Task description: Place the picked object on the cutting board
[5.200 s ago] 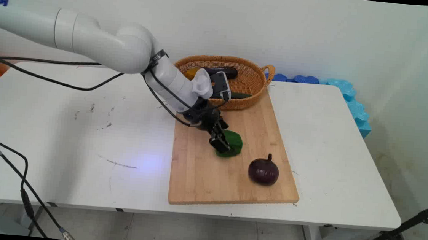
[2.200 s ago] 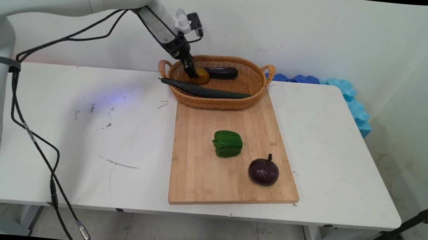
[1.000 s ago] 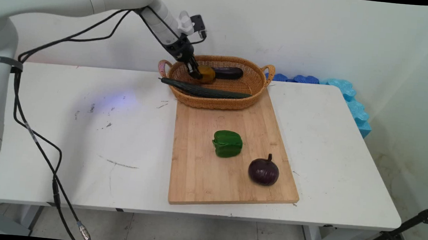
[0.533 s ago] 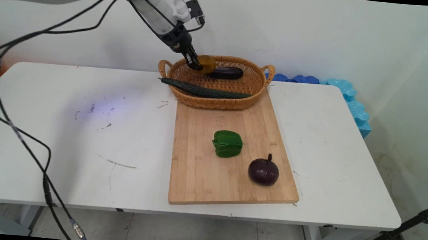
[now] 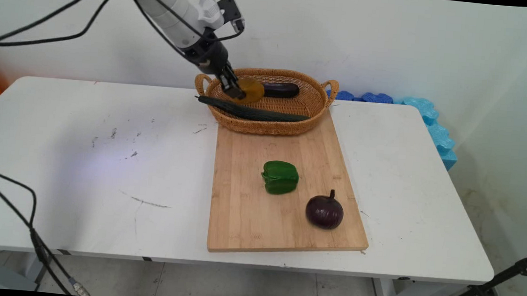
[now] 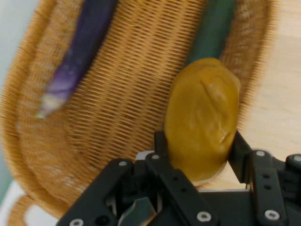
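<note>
The end effector (image 5: 231,88) is clenching a yellow-brown potato (image 6: 202,117) between its fingers (image 6: 241,155), holding it in the air above the wicker basket (image 5: 314,106), where an aubergine (image 5: 280,89) and a cucumber (image 5: 252,113) are lying.

One potato (image 5: 250,90), cucumber (image 5: 252,113), eggplant (image 5: 281,89), pepper (image 5: 280,177), onion (image 5: 325,211), basket (image 5: 314,106).

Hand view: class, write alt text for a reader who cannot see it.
The gripper is shut on a yellow-brown potato, above a wicker basket holding a purple eggplant and a green cucumber.
</note>
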You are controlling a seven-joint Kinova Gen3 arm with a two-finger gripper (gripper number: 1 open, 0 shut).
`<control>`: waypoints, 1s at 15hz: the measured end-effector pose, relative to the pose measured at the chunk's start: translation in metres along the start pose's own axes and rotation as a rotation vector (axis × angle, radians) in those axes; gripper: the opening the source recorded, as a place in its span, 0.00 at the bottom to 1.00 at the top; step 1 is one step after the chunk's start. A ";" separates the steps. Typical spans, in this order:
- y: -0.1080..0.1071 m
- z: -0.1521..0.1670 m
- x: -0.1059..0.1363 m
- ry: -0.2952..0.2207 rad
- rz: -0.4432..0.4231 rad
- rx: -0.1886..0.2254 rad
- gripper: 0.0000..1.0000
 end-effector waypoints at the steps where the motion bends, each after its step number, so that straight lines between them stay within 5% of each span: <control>1: 0.013 -0.007 -0.003 -0.003 -0.006 -0.014 0.00; 7: 0.085 -0.031 -0.028 -0.039 -0.061 -0.107 0.00; 15: 0.148 -0.018 -0.060 -0.069 -0.107 -0.220 0.00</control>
